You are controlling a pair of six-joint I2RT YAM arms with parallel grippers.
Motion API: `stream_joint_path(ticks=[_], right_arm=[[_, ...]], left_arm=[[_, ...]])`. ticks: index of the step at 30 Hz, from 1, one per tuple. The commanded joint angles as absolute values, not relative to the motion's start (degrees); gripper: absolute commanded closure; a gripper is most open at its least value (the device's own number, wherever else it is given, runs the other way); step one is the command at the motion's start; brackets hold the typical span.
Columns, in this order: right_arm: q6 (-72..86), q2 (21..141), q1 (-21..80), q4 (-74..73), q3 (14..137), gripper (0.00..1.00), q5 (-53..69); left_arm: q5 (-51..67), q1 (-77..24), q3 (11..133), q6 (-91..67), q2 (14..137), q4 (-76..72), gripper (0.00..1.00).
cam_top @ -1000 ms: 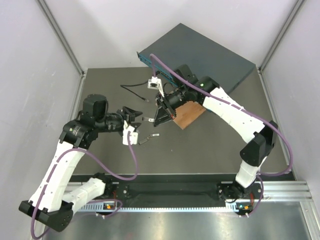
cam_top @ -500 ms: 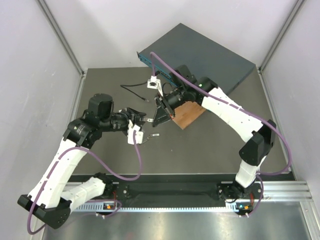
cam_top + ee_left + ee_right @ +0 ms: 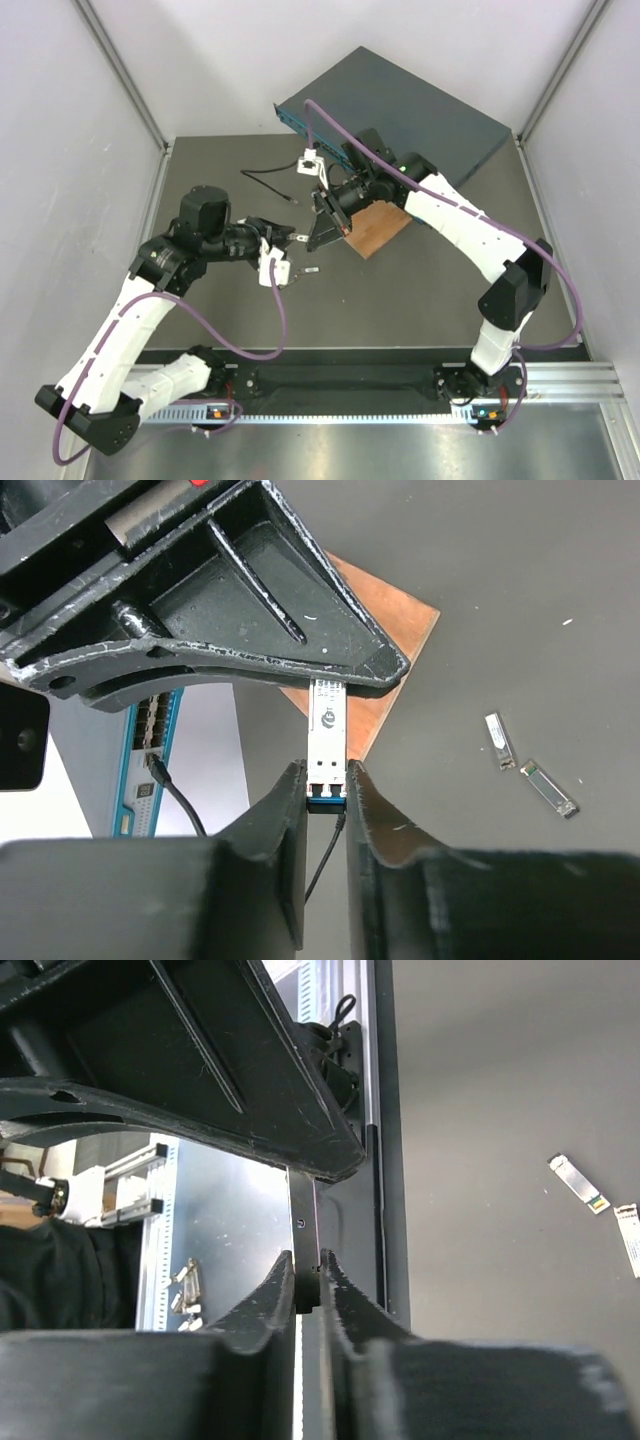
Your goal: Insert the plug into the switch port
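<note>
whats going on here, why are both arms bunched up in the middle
Both arms meet above the table with the plug between them. The right gripper is shut on one end, and the left gripper has its fingers against both sides of the blue end, so it looks like a handover. The switch sits at the back, well apart from the plug, which is not yet in any port.

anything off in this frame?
Yes: the left gripper and right gripper both pinch one silver module in mid-air, while the cable lies untouched on the table. Two loose modules lie skewed near the board.
</note>
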State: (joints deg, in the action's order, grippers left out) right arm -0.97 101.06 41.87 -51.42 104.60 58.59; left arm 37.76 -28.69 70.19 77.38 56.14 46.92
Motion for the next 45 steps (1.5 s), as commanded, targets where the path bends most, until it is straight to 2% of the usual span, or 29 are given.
stream_joint_path(ticks=[1,3,4,7,11,15,21,25,33,38,45], right_arm=[[-0.35,101.60,41.04,-47.64,104.94,0.86,60.82],[-0.35,101.34,40.78,-47.20,105.20,0.58,61.34],[-0.35,101.25,40.61,-47.20,105.55,0.36,61.09],[-1.75,99.76,39.64,-47.98,107.75,0.17,59.07],[-1.85,96.25,36.75,-46.33,110.47,0.07,55.64],[1.56,87.84,32.01,-40.01,107.69,0.02,50.21],[13.33,73.51,21.57,-24.89,94.86,0.00,39.84],[21.26,67.51,9.08,-23.20,88.34,0.00,38.32],[29.52,61.17,-12.80,-25.22,74.28,0.00,43.31],[32.78,61.87,-16.96,-22.77,69.09,0.00,47.19],[42.61,63.72,-17.14,-7.59,60.75,0.00,50.01]], left_arm=[[39.03,-29.88,71.89,76.20,56.34,45.44,0.88],[38.85,-30.06,72.07,73.84,56.43,45.44,0.96],[38.59,-30.15,72.24,72.44,56.60,45.27,0.98],[37.18,-30.15,72.42,61.82,56.86,42.20,1.00],[34.02,-29.97,73.12,45.74,57.30,38.68,1.00],[27.90,-29.97,73.65,23.37,58.97,35.25,1.00],[12.43,-29.80,79.26,4.51,66.07,32.52,1.00],[6.34,-29.62,85.16,4.48,70.57,33.13,1.00],[4.66,-29.18,93.25,7.11,80.84,34.45,1.00],[4.57,-28.74,98.07,7.38,85.25,35.94,1.00],[5.98,-28.04,99.76,6.68,88.24,36.91,1.00]])
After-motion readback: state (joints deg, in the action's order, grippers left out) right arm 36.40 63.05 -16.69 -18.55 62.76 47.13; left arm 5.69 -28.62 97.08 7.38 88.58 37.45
